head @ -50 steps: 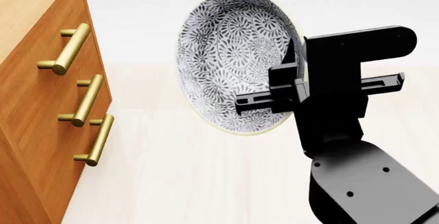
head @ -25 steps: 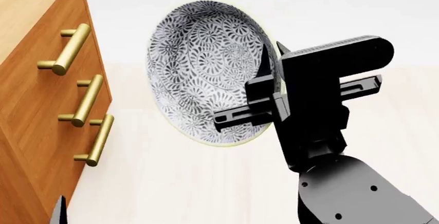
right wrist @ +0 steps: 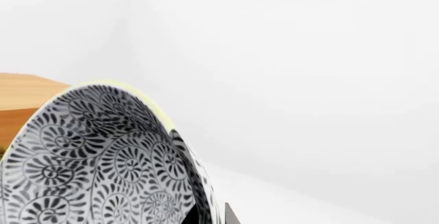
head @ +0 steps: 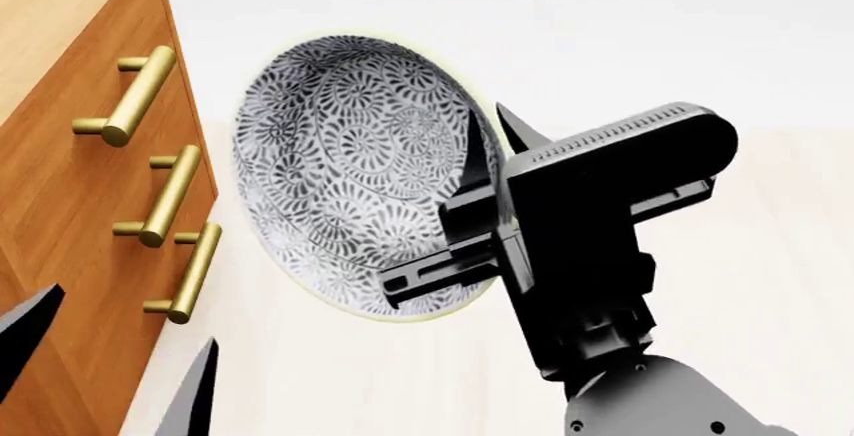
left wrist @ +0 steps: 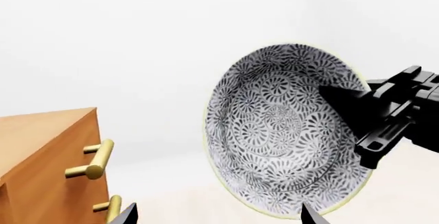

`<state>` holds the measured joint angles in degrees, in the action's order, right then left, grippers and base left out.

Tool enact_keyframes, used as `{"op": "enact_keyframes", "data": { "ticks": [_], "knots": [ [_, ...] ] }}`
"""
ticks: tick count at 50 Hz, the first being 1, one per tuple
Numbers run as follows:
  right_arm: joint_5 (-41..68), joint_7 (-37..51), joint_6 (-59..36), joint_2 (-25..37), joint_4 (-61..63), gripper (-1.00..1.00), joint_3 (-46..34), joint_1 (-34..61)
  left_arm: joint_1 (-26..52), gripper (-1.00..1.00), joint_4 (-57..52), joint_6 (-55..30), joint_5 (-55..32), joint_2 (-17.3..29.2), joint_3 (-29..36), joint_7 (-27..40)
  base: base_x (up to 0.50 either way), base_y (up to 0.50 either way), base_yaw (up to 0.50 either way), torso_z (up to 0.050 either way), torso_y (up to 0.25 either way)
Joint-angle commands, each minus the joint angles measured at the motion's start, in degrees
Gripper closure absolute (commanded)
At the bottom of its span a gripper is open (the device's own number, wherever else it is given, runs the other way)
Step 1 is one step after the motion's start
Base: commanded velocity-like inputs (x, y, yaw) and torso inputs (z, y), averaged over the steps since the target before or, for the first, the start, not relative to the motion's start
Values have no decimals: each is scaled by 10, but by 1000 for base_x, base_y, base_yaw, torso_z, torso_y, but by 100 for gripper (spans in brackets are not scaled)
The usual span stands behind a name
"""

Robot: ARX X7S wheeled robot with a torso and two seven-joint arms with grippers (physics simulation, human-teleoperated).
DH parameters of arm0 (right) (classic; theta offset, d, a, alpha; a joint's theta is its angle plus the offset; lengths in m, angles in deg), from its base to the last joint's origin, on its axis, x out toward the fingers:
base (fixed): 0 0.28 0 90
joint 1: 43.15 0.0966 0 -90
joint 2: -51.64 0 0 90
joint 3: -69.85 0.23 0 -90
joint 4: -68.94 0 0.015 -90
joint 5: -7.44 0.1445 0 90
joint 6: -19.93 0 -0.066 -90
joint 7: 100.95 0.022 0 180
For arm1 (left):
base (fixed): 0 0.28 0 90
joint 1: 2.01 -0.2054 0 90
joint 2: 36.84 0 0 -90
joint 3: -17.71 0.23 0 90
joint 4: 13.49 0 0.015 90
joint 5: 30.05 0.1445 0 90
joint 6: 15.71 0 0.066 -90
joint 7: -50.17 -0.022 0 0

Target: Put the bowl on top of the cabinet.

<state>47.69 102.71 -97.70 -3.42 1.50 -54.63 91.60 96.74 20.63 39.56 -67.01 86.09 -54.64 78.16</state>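
Note:
The bowl [head: 350,171], grey floral pattern with a pale rim, hangs in the air tipped on edge, its inside facing the cabinet [head: 74,226]. My right gripper [head: 490,121] is shut on the bowl's rim, one finger inside and one outside. The right wrist view shows the rim of the bowl [right wrist: 89,157] pinched at the right gripper [right wrist: 209,215], with the cabinet's lighter top [right wrist: 20,90] behind. My left gripper [head: 134,318] stands open and holds nothing, low beside the cabinet front. From the left gripper [left wrist: 218,213] I see the bowl [left wrist: 278,131] ahead and the cabinet [left wrist: 41,172].
Three brass bar handles [head: 140,91] [head: 167,196] [head: 194,271] stick out from the drawer fronts toward the bowl. The cabinet's wood top [head: 54,6] shows at the head view's upper left. A pale floor [head: 400,376] and white walls surround everything.
The right gripper has carried the bowl leftward, closer to the cabinet front, and slightly lower in the head view. The left gripper's fingertips have risen into the head view's lower left.

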Motion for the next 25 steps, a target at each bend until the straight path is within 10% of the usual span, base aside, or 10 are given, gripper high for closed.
{"op": "enact_keyframes", "data": {
  "ticks": [1,25],
  "knots": [
    [-18,0,0,8,37,100,-7,-5,65,-100,11,-53,-108,-2,-6,-19,0,0,0,0,0],
    [-25,1,6,28,78,100,-14,-22,132,-100,30,-104,-147,-6,3,16,0,0,0,0,0]
  ]
}}
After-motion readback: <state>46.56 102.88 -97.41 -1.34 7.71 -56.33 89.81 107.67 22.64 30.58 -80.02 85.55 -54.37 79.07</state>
